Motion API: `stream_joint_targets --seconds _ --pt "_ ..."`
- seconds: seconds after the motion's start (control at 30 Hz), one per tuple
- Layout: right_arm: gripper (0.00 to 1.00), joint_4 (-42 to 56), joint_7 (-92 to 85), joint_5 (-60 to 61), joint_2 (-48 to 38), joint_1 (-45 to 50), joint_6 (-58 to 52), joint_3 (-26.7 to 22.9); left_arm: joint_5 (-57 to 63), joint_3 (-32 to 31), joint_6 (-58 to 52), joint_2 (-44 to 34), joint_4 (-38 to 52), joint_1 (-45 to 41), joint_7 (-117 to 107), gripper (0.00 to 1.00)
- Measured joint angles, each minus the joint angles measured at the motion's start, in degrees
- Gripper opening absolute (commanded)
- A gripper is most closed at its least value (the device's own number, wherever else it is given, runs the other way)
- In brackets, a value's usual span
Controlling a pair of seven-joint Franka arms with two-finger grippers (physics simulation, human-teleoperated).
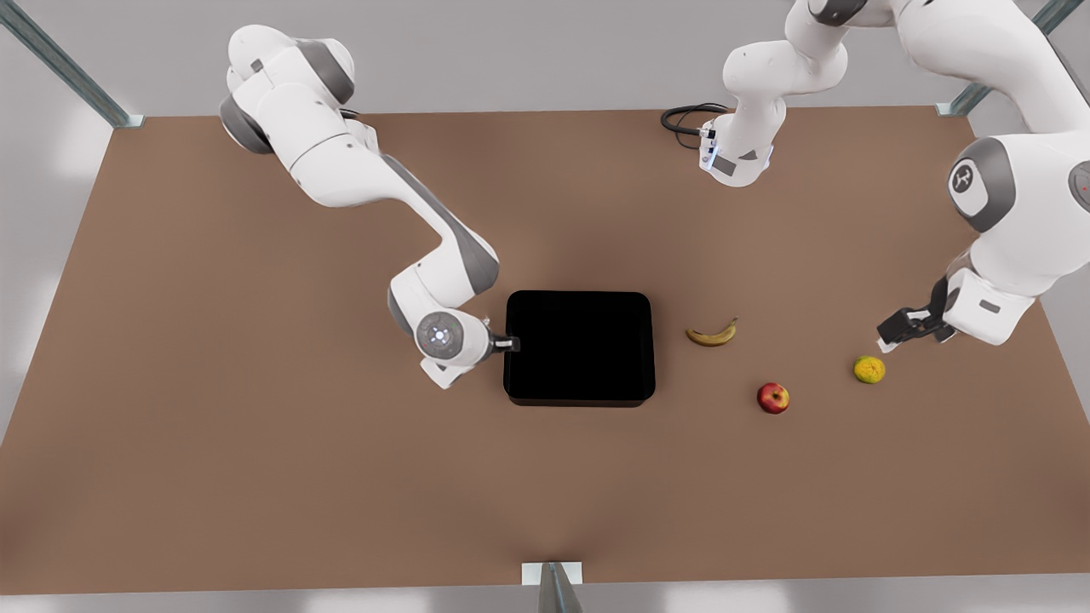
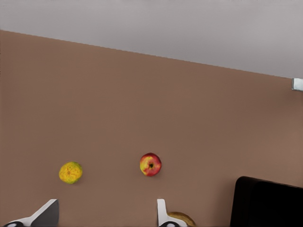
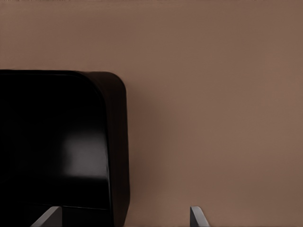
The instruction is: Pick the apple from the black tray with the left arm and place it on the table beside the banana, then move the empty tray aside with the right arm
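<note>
The large flat matte brown table (image 1: 255, 477) is ringed by pale grey surroundings, with ribbed metal frame posts (image 1: 77, 72) at its corners. Near its middle lies the glossy black rectangular tray (image 1: 579, 345), round-cornered, low-rimmed and empty.

At the tray's edge on the front view's left sits the right gripper (image 1: 511, 344). The right wrist view shows its fingers (image 3: 196, 216) spread wide across a corner of the rim, one over the tray and one over bare table.

The left gripper (image 1: 890, 336) hangs by the bumpy yellow-green round fruit (image 1: 869, 369), jaws wide, holding nothing.

The curved, brown-speckled yellow banana (image 1: 712, 334) lies just off the tray. The small round red apple (image 1: 773, 398) rests on the table between banana and bumpy fruit, touching neither. The left wrist view shows its yellowish patch and dark stem dimple.
</note>
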Motion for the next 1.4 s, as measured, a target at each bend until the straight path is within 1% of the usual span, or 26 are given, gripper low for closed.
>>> stream_joint_targets --seconds 0.07,0.17,0.27,0.47,0.5,0.57,0.6,0.63,0.77,0.8,0.87,1.03,1.1,1.17,1.3,1.4 --pt "1.00 -0.1 1.5 -0.2 0.9 0.9 1.3 0.1 -0.3 -0.3 -0.1 0.4 -0.3 0.0 0.4 1.00" --pt "1.00 -1.7 3.4 -0.4 2.0 1.8 3.2 0.2 -2.1 -0.3 0.0 4.1 0.2 1.3 1.1 1.00" --pt "1.00 -2.7 5.1 -0.5 3.9 2.3 5.4 0.2 -2.8 -0.5 0.2 6.5 2.3 -0.1 2.0 1.00" --pt "0.98 -2.9 7.7 -0.5 6.2 2.7 8.6 0.2 -3.2 -0.5 -0.1 7.3 2.5 1.2 4.8 1.00" --pt "0.95 -2.9 8.0 -0.6 6.4 2.8 9.0 0.2 -3.2 -0.6 -0.1 7.3 2.3 1.0 5.2 1.00" --pt "0.72 -2.9 8.6 -0.5 6.5 2.8 9.6 0.2 -3.2 -0.7 -0.2 7.3 2.1 0.6 5.8 1.00" --pt "0.57 -2.9 8.9 -0.5 6.5 2.7 9.8 0.1 -3.1 -0.7 -0.2 7.3 2.1 0.5 6.2 1.00" --pt "0.46 -2.9 9.2 -0.4 6.5 2.7 10.0 0.1 -3.1 -0.7 -0.3 7.3 2.0 0.4 6.5 1.00" --pt "0.30 -2.8 10.0 -0.1 6.5 2.5 10.5 0.2 -3.0 -0.7 -0.6 7.3 2.0 0.4 7.5 1.00" --pt "0.29 -2.8 10.3 -0.1 6.5 2.4 10.5 0.3 -3.0 -0.7 -0.7 7.3 2.0 0.4 7.7 1.00" --pt "0.25 -2.8 10.6 -0.1 6.5 2.3 10.6 0.3 -2.9 -0.7 -0.8 7.3 1.9 0.4 8.2 1.00" --pt "0.23 -2.5 11.2 -0.1 5.8 1.8 10.6 0.4 -2.9 -0.7 -1.1 7.3 1.9 0.4 9.0 1.00" --pt "0.22 -2.4 11.2 -0.1 4.7 0.9 10.1 1.3 -2.8 -0.7 -1.1 7.3 1.9 0.4 9.3 1.00" --pt "0.19 -2.4 10.9 0.0 3.7 0.3 9.4 1.7 -2.8 -0.7 -1.1 7.3 1.9 0.4 9.5 1.00" --pt "0.18 -2.4 9.8 0.1 0.9 -1.8 6.3 2.2 -2.8 -0.7 -1.2 7.3 1.7 0.4 10.0 1.00" --pt "0.18 -2.4 8.2 0.2 -2.6 -4.0 1.7 2.1 -2.7 -0.7 -1.2 7.3 1.6 0.4 10.2 1.00"
